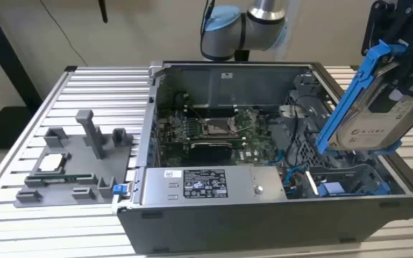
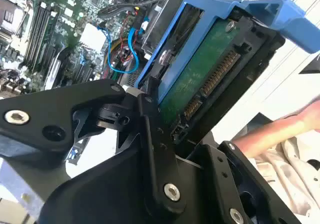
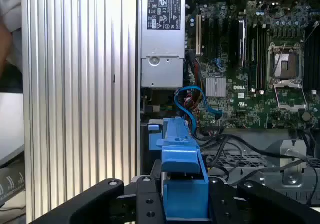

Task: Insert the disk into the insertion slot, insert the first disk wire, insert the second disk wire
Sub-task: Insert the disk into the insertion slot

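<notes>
Exterior view: the gripper (image 1: 406, 86) clamps the disk (image 1: 377, 124), tilted above the slot (image 1: 354, 174); levelling it square to that slot seems key.

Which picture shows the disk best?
The exterior view. There most of the disk shows, label side out, tilted in its blue frame above the open case. In the second wrist view the disk shows its green circuit-board side and connector up close. In the first wrist view you see its blue frame end-on.

pincer (image 1: 406, 64): cut by exterior view's right edge | insertion slot (image 1: 350, 181): in view below disk (image 1: 378, 121)
</notes>
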Robot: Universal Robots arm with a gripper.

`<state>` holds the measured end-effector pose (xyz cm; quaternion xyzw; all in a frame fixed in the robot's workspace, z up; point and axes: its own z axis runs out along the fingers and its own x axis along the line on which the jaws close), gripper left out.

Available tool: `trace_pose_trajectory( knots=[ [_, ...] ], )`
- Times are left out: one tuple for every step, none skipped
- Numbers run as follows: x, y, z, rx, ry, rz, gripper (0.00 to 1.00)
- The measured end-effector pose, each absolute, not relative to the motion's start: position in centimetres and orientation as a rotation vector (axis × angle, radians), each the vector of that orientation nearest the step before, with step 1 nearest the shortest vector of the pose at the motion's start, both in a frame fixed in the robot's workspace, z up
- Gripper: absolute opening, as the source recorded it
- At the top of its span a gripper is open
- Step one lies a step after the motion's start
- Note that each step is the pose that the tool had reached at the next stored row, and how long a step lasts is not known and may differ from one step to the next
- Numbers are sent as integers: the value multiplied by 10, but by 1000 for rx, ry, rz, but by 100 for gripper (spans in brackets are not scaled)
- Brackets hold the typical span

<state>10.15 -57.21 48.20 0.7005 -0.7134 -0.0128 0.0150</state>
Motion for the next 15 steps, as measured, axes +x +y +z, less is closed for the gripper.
trace_pose_trajectory(
  knots=[
    [101, -572, 482, 2180, -2220, -40, 0],
    [101, -572, 482, 2180, -2220, -40, 0],
    [101, -572, 482, 2180, -2220, -40, 0],
    [101, -572, 482, 2180, -2220, -40, 0],
    [101, -572, 482, 2180, -2220, -40, 0],
    [101, -572, 482, 2180, -2220, -40, 0],
    [101, -572, 482, 2180, -2220, -40, 0],
    [101, -572, 482, 2180, -2220, -40, 0],
    [101, -572, 482, 2180, -2220, -40, 0],
    [101, -572, 482, 2180, -2220, -40, 0],
    [102, -572, 481, 2180, -2220, -40, 0],
    [102, -572, 481, 2180, -2220, -40, 0],
    [102, -572, 480, 2180, -2220, -40, 0],
    [102, -572, 479, 2180, -2220, -40, 0],
    [103, -572, 478, 2180, -2220, -40, 0]
  ],
)
